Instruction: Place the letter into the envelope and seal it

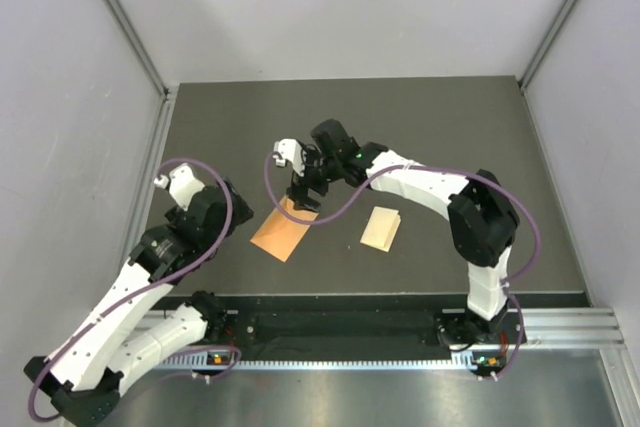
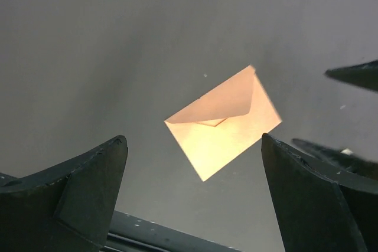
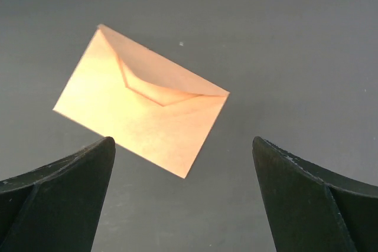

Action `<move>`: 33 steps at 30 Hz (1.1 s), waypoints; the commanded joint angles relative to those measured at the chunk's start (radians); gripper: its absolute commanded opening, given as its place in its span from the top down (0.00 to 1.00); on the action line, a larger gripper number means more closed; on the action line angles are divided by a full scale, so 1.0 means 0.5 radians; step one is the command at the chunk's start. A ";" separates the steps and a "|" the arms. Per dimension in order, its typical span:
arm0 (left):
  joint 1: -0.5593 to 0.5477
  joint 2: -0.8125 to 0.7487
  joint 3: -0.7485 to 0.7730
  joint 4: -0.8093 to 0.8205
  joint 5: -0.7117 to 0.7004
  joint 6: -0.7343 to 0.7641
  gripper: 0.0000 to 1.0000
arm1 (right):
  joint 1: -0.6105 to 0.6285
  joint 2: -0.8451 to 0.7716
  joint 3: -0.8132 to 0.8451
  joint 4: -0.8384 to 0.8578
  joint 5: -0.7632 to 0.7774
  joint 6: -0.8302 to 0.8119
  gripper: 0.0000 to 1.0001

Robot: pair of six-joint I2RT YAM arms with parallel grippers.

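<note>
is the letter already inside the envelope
No, the letter lies in the open, apart from the envelope and to its right in the top view.

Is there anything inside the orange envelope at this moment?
The flap of the envelope is folded down over the opening, so the interior is hidden. The letter lies apart on the table, right of the envelope in the top view, so it is not inside.

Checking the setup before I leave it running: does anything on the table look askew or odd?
Nothing is damaged or spilled. The envelope lies diagonal to the edges of the table with its flap folded down, while the letter sits outside it, apart to its right.
</note>
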 commanded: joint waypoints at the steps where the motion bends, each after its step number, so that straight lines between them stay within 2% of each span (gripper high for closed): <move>1: 0.002 0.149 -0.143 0.371 0.154 0.406 0.01 | -0.047 -0.057 -0.083 0.266 0.099 0.220 0.01; 4: 0.002 0.251 -0.281 0.667 0.485 0.661 0.01 | -0.102 -0.208 -0.411 0.612 0.256 0.481 0.01; 6: 0.002 0.288 -0.379 0.937 0.667 0.790 0.01 | -0.194 -0.272 -0.512 0.666 0.228 0.665 0.01; 9: 0.024 0.459 -0.362 1.036 0.755 0.800 0.01 | -0.328 -0.294 -0.513 0.617 0.143 0.919 0.01; 11: 0.033 0.652 -0.315 0.981 0.723 0.806 0.01 | -0.363 -0.306 -0.522 0.620 0.021 0.941 0.01; 13: 0.051 0.799 -0.297 0.929 0.615 0.794 0.01 | -0.366 -0.318 -0.498 0.559 0.038 0.908 0.01; 17: 0.122 0.892 -0.330 1.060 0.602 0.894 0.05 | -0.369 -0.343 -0.442 0.393 0.100 0.837 0.01; 21: 0.192 0.969 -0.377 1.343 0.863 1.139 0.17 | -0.369 -0.420 -0.491 0.301 0.201 0.779 0.01; 24: 0.202 1.055 -0.367 1.450 0.906 1.241 0.20 | -0.375 -0.487 -0.531 0.231 0.271 0.754 0.01; 28: 0.235 1.282 -0.260 1.377 0.845 1.275 0.31 | -0.387 -0.607 -0.611 0.203 0.336 0.751 0.01; 30: 0.241 1.367 -0.205 1.297 0.851 1.275 0.31 | -0.409 -0.680 -0.663 0.197 0.357 0.751 0.01; 33: 0.245 1.429 -0.171 1.263 0.870 1.245 0.47 | -0.421 -0.766 -0.734 0.185 0.422 0.754 0.01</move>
